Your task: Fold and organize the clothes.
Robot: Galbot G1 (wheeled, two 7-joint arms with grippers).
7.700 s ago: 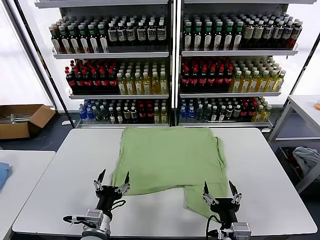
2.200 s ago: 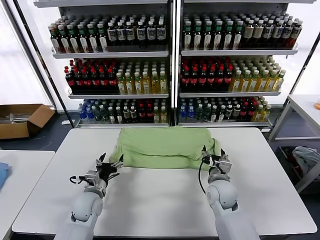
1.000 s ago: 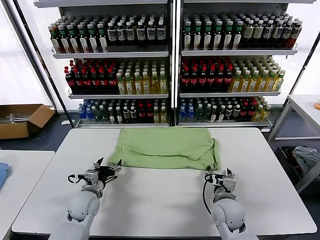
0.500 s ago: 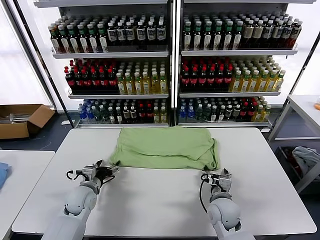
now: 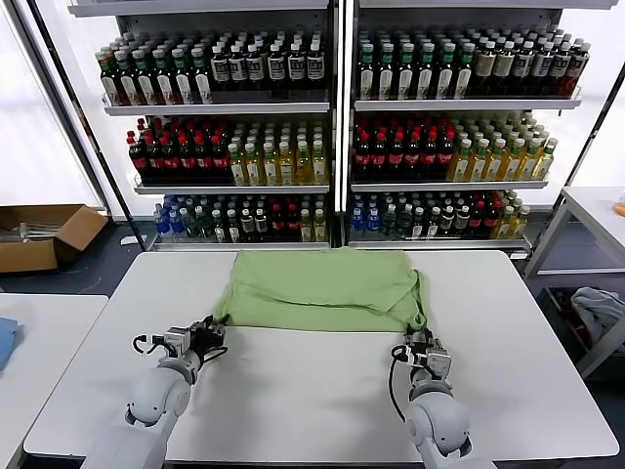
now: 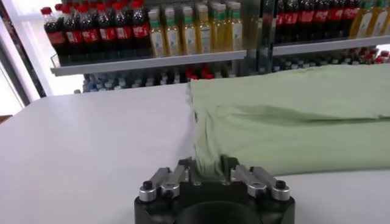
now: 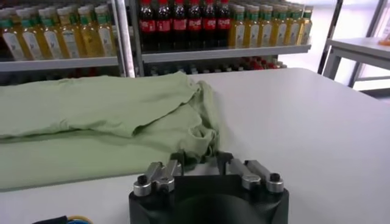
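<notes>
The clothes are one light green shirt [image 5: 322, 288], folded into a wide band across the far half of the white table [image 5: 293, 401]. My left gripper [image 5: 213, 327] sits at the shirt's near left corner, and its fingers are closing on the green hem [image 6: 210, 167]. At the near right corner my right gripper [image 5: 418, 335] is closing on a bunched fold of the fabric [image 7: 200, 159]. Collar, buttons and chest print are hidden.
Shelves of bottles [image 5: 337, 147] stand just behind the table. A cardboard box [image 5: 44, 234] lies on the floor at left, near a side table [image 5: 49, 332] with a blue cloth [image 5: 5, 342]. A grey-white cloth bundle [image 5: 601, 308] sits at right.
Both grippers have moved forward to the shirt's near corners and gone from open to partly closed on the fabric. The shirt itself has been folded into a wide band.
</notes>
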